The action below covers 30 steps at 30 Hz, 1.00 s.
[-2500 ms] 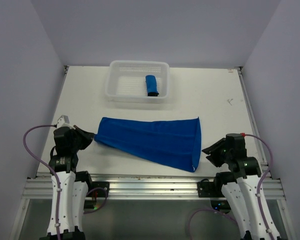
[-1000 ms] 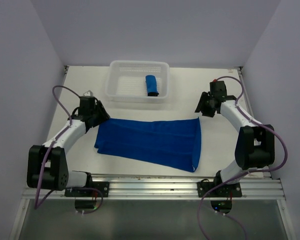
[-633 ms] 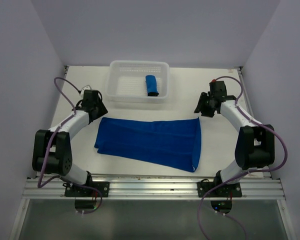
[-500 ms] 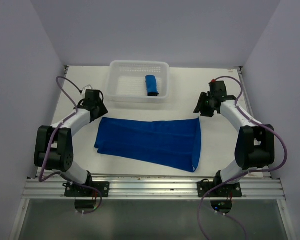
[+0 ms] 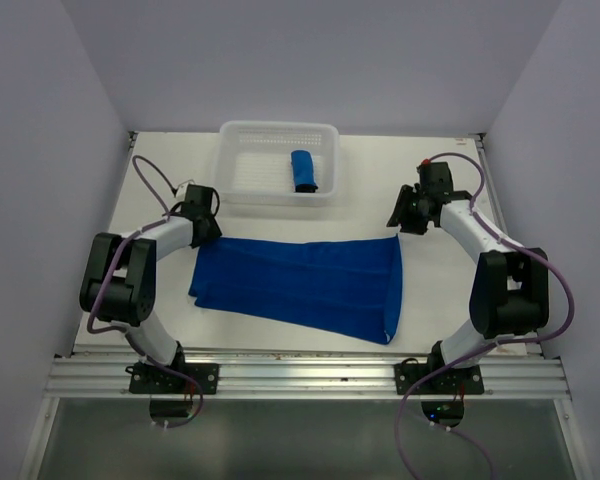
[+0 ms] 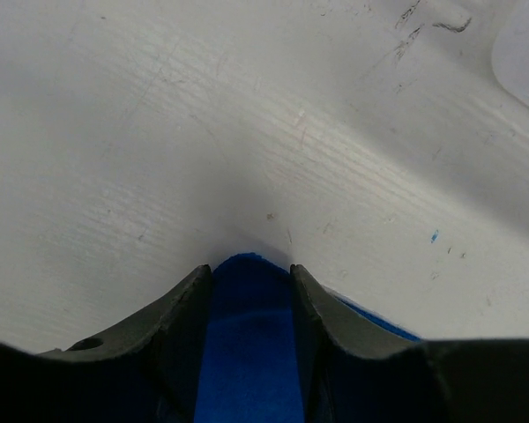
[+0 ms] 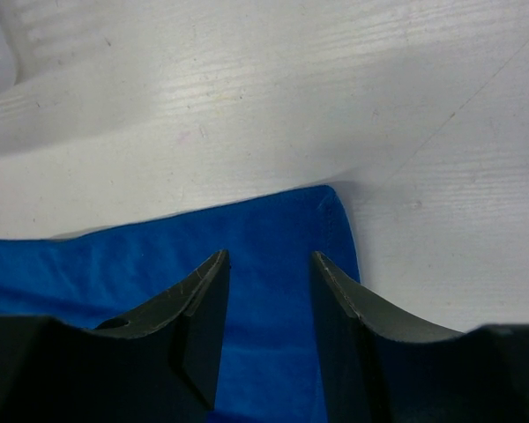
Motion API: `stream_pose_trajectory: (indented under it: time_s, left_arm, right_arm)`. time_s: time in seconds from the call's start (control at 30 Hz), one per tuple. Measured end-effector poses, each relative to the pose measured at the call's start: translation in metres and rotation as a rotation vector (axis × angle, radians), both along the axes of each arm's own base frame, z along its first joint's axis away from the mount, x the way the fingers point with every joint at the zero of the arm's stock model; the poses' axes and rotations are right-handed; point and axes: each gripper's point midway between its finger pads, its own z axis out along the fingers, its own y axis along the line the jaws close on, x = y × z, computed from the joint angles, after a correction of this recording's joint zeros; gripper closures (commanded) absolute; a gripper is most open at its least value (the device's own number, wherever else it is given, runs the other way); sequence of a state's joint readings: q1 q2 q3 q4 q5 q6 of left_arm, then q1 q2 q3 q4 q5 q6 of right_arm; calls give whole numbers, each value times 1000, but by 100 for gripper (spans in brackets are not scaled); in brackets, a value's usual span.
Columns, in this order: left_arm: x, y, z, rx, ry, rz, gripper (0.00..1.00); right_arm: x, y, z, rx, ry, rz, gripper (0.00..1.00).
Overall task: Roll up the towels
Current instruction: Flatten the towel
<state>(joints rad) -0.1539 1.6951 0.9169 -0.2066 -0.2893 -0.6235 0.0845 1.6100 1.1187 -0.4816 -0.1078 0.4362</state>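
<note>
**Two grippers low over the far corners of the spread towel**

One flat towel [image 5: 305, 285] lies open on the white table [image 5: 440, 290], its long side running left to right and its right end wider than its left. The other, a rolled towel [image 5: 302, 171], sits inside the white basket [image 5: 226, 186] at the far edge of the table, towards the basket's right side and well apart from the flat one.

Both arms reach out to the far side of the flat towel. The left gripper [image 5: 208, 228] is at the far-left corner. In its wrist view the left gripper [image 6: 251, 269] has its fingers [image 6: 189, 304] parted, with the blue corner of the flat towel [image 6: 247, 344] filling the gap between them and bare table [image 6: 247, 132] beyond.

The right gripper [image 5: 398, 222] is at the far-right corner. In its own view the right gripper [image 7: 269, 256] is also spread, its fingers [image 7: 207, 300] standing apart above the flat towel [image 7: 115, 256], just inside the hemmed corner, with bare table [image 7: 247, 106] past the cloth's edge
</note>
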Motion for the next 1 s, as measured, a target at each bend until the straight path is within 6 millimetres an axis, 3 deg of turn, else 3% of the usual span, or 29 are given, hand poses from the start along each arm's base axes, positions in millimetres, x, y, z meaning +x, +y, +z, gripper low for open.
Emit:
stream_pose_trajectory:
  time_s: [0.3,0.4,0.5,0.67,1.0]
  left_arm:
    - [1,4,-3,27,1,11,75]
    - [2,4,-3,28,-3,8,88]
    - [3,3,-3,29,-5,7,96]
    - [3,4,-1,30,-5,7,100]
    - [11,1,14,17,-45,3,100]
  right_arm:
    - [-2,0,0,-6,4,9,58]
    - [-4,0,-1,-12,12,17,60]
    - [-8,2,-3,-33,24,32,58]
    - [-12,8,-6,-63,30,55,56]
    - [-11,-14,-28,-190,102,0,57]
